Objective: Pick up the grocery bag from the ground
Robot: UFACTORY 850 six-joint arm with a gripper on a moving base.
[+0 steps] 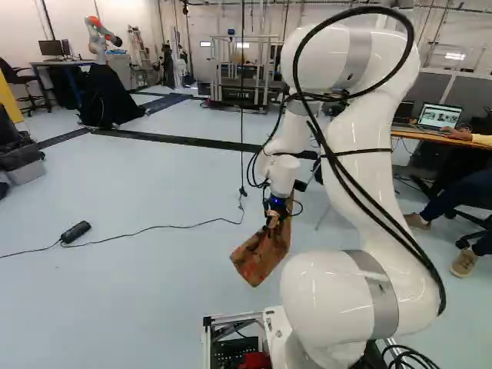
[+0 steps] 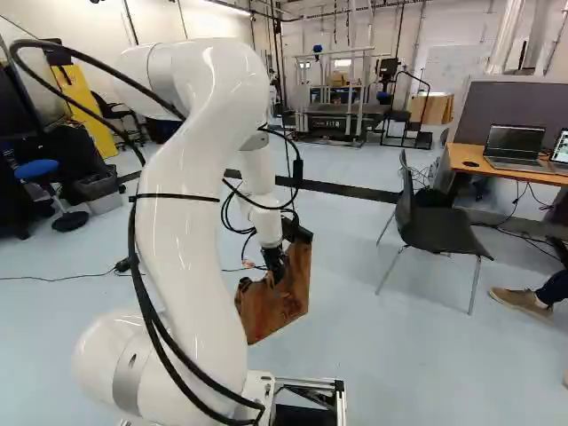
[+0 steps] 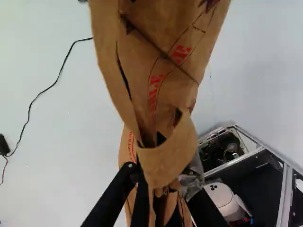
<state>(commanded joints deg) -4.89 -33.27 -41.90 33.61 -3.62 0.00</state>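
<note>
In the left base view my gripper [image 1: 275, 209] points down, with the brown paper grocery bag [image 1: 263, 252] hanging tilted from it. The right base view shows the bag [image 2: 286, 300] spread below and beside the gripper, apparently clear of the floor. Seen from the wrist, the gripper [image 3: 160, 193] is shut on the bag's creased paper, including a looped strip like a handle. Most of the bag [image 3: 156, 71] stretches ahead of the fingers, and some paper shows between and behind them. The folded paper partly hides the fingertips.
The base's metal frame [image 3: 277, 156] lies beside the gripper in the wrist view. A black chair [image 2: 435, 229] stands near a wooden desk [image 2: 466, 160] with laptops. A thin cable with a black box [image 1: 75, 232] crosses the floor. Another robot [image 1: 100, 38] stands far off.
</note>
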